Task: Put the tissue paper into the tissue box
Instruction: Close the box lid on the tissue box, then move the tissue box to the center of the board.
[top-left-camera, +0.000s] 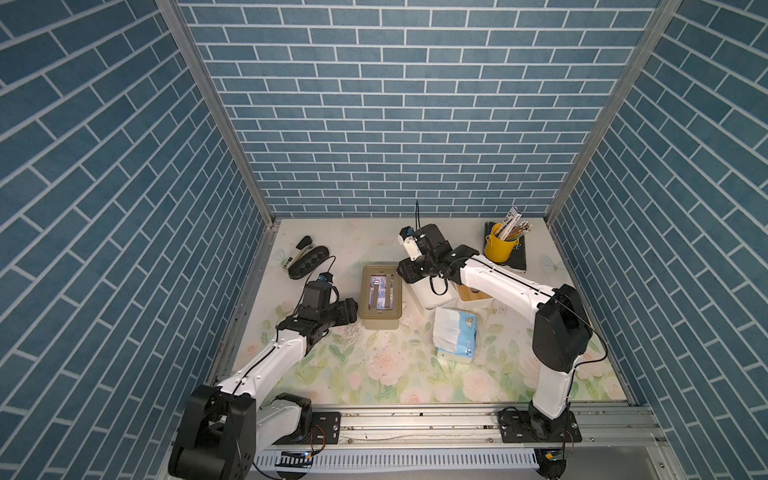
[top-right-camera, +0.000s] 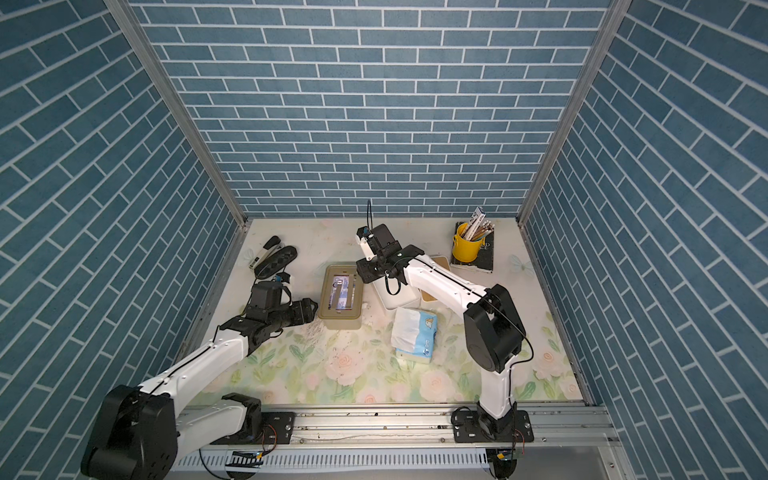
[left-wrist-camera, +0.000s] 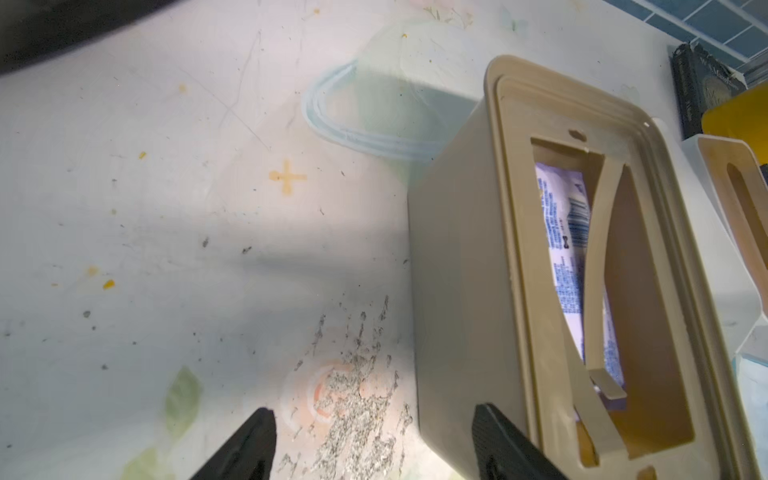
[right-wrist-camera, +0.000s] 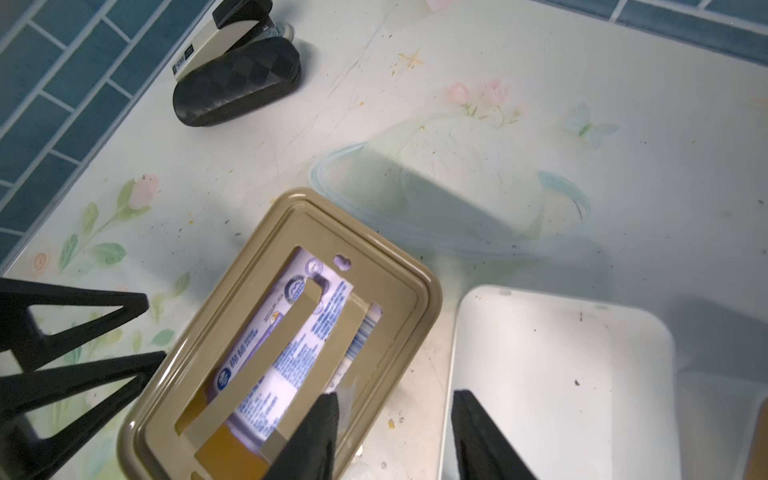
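A tan tissue box (top-left-camera: 380, 316) (top-right-camera: 338, 320) stands mid-table, and a purple-and-white tissue paper pack (right-wrist-camera: 286, 365) (left-wrist-camera: 561, 249) shows through its slotted frame. Another blue-and-white tissue paper pack (top-left-camera: 455, 334) (top-right-camera: 415, 334) lies on the table to the right of the box. My left gripper (top-left-camera: 352, 311) (left-wrist-camera: 374, 432) is open beside the box's left wall, near its front corner, holding nothing. My right gripper (top-left-camera: 405, 270) (right-wrist-camera: 395, 401) hangs open over the gap between the tan box and a white box (right-wrist-camera: 561, 374), with nothing between its fingers.
The white box (top-left-camera: 436, 297) and a wooden-lidded box (top-left-camera: 473, 293) sit right of the tan one, under my right arm. At the back right, a yellow cup of pencils (top-left-camera: 498, 247) rests on a black book (top-left-camera: 519, 259). Back left lie a stapler (top-left-camera: 297, 251) and a black case (top-left-camera: 309, 262).
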